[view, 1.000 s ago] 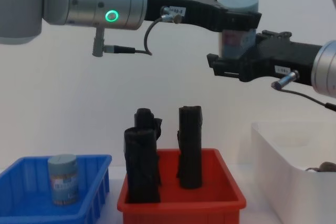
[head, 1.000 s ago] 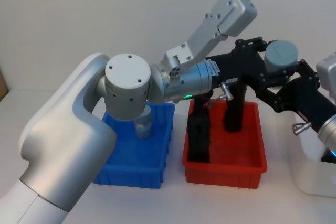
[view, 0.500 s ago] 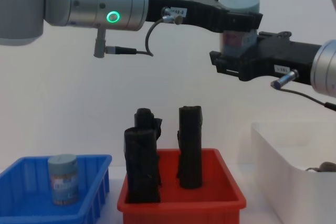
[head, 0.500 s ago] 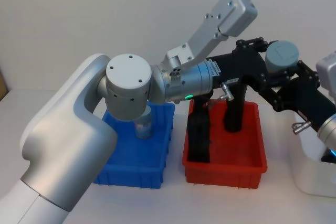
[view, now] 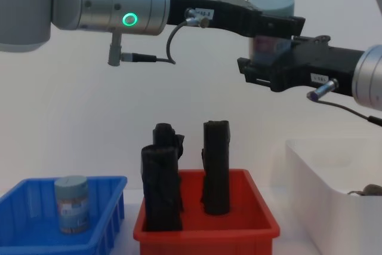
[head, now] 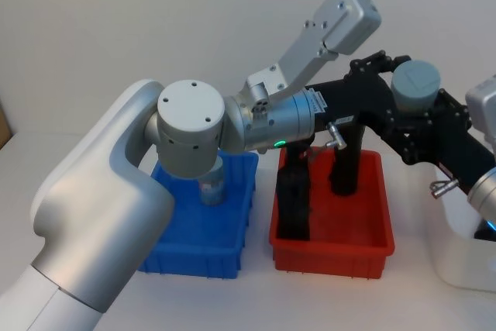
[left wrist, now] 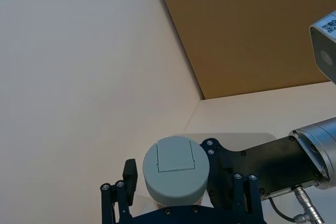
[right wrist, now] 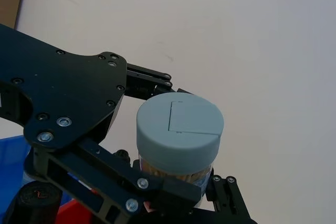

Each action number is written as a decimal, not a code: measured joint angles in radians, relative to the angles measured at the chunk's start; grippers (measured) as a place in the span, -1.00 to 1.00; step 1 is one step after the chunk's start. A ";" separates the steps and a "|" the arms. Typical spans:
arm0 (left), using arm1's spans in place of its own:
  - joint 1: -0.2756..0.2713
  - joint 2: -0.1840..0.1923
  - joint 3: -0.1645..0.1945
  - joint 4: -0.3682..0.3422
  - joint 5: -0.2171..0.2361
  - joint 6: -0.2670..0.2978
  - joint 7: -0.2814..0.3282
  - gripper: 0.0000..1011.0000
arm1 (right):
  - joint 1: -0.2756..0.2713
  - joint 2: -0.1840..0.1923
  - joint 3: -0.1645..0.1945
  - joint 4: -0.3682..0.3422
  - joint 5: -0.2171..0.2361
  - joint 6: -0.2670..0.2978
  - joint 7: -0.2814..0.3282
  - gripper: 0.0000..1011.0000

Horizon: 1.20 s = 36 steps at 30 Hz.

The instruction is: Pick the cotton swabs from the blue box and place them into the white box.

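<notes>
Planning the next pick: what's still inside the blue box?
One cotton swab jar stands upright in the blue box. In the head view the left arm covers the box's left and rear part, and the chest view sees only over the front wall, so its floor is partly hidden.

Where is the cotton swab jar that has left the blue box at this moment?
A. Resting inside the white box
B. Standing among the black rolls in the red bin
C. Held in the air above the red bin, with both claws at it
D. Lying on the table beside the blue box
C. The cotton swab jar hangs high above the red bin, with the left claw and the right claw both at it; a second jar stands in the blue box.
</notes>
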 joint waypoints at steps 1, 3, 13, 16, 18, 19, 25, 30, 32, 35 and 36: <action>0.000 0.000 0.000 0.000 0.000 0.000 0.000 0.89 | 0.000 0.000 0.000 0.000 0.000 0.000 0.000 0.27; 0.000 0.000 0.000 0.000 0.000 0.000 0.000 0.98 | 0.000 0.000 0.001 0.000 0.001 0.000 0.000 0.27; 0.000 0.000 0.000 0.000 0.000 0.000 0.000 0.98 | -0.015 0.007 0.013 0.001 0.033 0.032 -0.049 0.27; 0.000 0.000 0.000 0.000 0.000 0.000 0.000 0.98 | -0.022 0.010 0.018 0.003 0.048 0.048 -0.077 0.27; 0.000 0.000 0.000 0.000 0.000 0.000 0.000 0.98 | -0.027 0.011 0.022 0.005 0.059 0.060 -0.098 0.27; 0.000 0.000 0.000 0.000 0.000 0.000 0.000 0.98 | -0.029 0.012 0.023 0.006 0.064 0.066 -0.108 0.27; 0.000 0.000 0.000 0.000 0.000 0.000 0.000 0.98 | -0.040 0.014 0.037 0.020 0.095 0.102 -0.171 0.27; 0.000 0.000 0.000 0.000 0.000 0.000 0.000 0.98 | -0.043 0.015 0.049 0.040 0.118 0.132 -0.220 0.27; 0.000 0.000 0.000 0.000 0.000 0.000 0.000 0.98 | -0.043 0.014 0.055 0.054 0.129 0.148 -0.243 0.27; 0.000 0.000 0.000 0.000 0.000 0.000 0.000 0.98 | -0.038 0.012 0.063 0.076 0.143 0.173 -0.277 0.27; 0.000 0.000 0.000 0.000 0.000 0.000 0.000 0.98 | -0.037 0.011 0.064 0.083 0.147 0.181 -0.288 0.27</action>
